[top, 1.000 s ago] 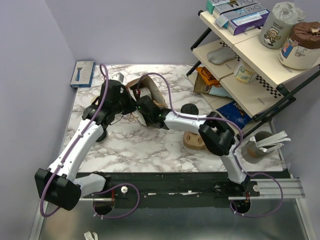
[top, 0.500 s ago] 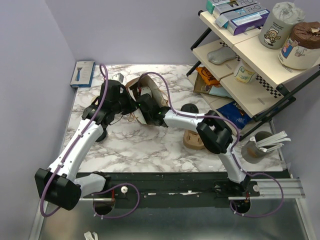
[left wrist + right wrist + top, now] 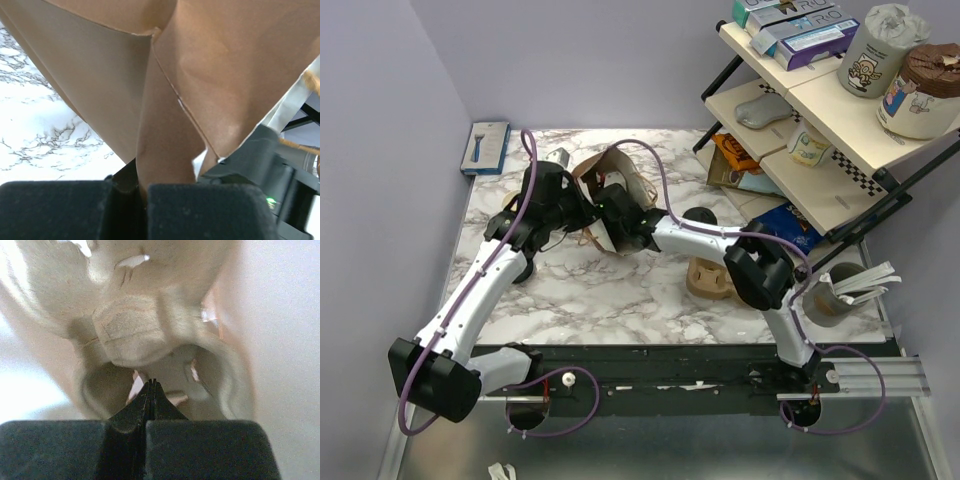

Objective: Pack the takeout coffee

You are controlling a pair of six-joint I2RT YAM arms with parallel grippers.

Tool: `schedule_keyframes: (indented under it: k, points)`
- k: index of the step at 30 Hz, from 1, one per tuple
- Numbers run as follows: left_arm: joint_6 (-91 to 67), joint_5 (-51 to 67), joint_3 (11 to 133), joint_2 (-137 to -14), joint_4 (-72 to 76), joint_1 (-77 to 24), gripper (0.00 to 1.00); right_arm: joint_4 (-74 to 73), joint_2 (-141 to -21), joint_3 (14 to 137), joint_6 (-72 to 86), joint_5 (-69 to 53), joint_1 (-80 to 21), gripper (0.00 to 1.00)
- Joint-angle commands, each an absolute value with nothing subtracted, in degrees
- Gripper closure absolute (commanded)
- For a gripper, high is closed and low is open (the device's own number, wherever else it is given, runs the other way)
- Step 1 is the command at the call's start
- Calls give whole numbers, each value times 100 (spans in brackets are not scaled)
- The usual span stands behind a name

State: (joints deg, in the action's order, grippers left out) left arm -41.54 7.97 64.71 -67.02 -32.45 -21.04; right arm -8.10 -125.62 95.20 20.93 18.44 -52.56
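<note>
The brown paper bag (image 3: 620,175) lies tilted at the back middle of the marble table, with its mouth facing the arms. My left gripper (image 3: 576,208) is shut on a fold of the bag's edge (image 3: 165,100), with paper pinched between its fingers (image 3: 141,187). My right gripper (image 3: 610,203) reaches into the bag's mouth; its jaws (image 3: 152,385) are pressed together with nothing between them. A pale moulded-pulp tray (image 3: 130,330) sits just ahead of them inside the bag. The takeout coffee (image 3: 698,217), dark with a round black lid, stands outside the bag behind my right forearm.
A brown pulp piece (image 3: 706,282) lies partly under my right elbow. A slanted shelf rack (image 3: 820,110) with boxes and tubs fills the right side, with snack packets (image 3: 760,185) under it. A grey cup of sticks (image 3: 828,298) stands front right. A blue box (image 3: 485,148) lies back left.
My right gripper has stayed in the bag's mouth. The bag has shifted a little. My left gripper has kept its hold.
</note>
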Motion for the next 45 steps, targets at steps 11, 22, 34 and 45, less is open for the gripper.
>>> schedule_keyframes:
  k: [11, 22, 34, 45]
  points:
    - [-3966, 483, 6179, -6557, -3885, -2153, 100, 402, -10101, 8404, 1451, 827, -5221, 90]
    - [-3024, 1028, 5801, -5924, -4148, -2153, 100, 1511, -7727, 7216, 993, -904, -5221, 58]
    - [-2918, 1415, 5564, -5291, -3990, -2162, 100, 853, -7673, 7471, 853, -89, -5221, 21]
    - [-3146, 1740, 6115, -5334, -4253, -2153, 100, -367, -7462, 7514, 1388, 1774, -5133, 0]
